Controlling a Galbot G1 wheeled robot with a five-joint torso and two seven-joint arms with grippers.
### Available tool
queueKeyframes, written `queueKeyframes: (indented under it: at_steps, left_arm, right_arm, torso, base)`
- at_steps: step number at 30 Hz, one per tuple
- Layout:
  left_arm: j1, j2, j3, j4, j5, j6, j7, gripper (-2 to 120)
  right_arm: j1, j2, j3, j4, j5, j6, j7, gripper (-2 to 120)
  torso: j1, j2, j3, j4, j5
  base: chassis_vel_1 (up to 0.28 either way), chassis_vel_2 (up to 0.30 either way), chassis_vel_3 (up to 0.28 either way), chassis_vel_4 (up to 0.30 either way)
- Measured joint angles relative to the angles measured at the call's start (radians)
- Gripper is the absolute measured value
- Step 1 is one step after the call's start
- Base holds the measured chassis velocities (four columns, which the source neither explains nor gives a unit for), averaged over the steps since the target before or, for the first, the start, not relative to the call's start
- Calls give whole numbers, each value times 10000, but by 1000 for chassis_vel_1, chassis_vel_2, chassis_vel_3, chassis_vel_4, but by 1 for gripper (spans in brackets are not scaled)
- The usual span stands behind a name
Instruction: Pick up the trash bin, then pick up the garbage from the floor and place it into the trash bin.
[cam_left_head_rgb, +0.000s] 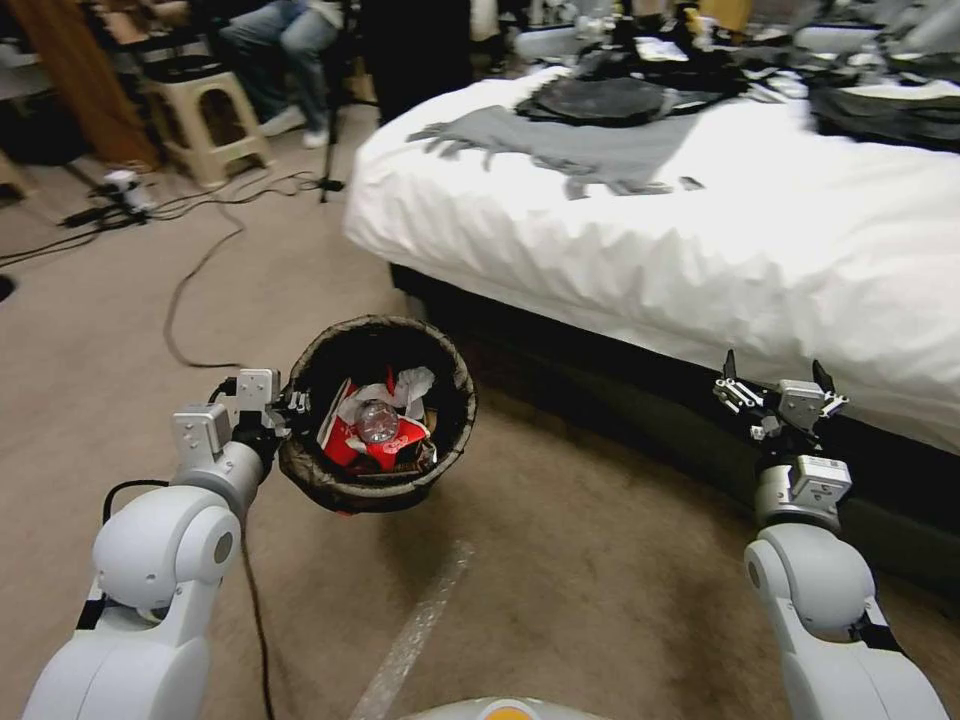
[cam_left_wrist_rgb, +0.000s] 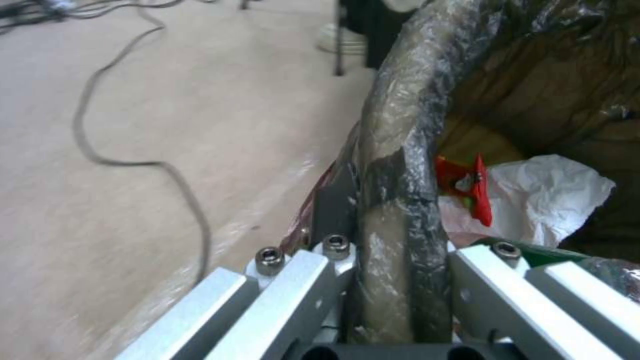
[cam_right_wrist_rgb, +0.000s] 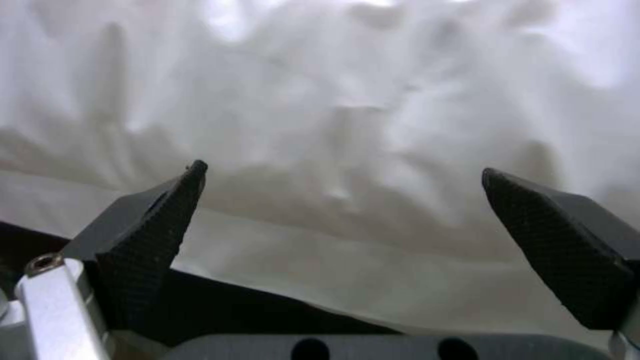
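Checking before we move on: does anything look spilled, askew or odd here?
Nothing spilled. The trash bin hangs above the carpet, gripped at its rim by the left claw, garbage inside. The right claw is open, empty, near the bed.

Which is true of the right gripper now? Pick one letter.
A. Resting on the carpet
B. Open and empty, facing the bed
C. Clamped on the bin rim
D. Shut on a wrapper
B: the right gripper has its jaws spread wide with nothing between them, facing the white bed cover.
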Motion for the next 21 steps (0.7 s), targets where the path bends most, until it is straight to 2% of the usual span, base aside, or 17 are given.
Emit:
queueKeyframes:
  at_steps: [21]
  left_arm:
    - [17, -5, 87, 57, 5, 0, -11, 1]
  right_arm:
    - [-72, -3, -23, -58, -19, -1, 12, 100]
  torso:
    - [0, 0, 0, 3, 0]
  base:
    - [134, 125, 126, 127]
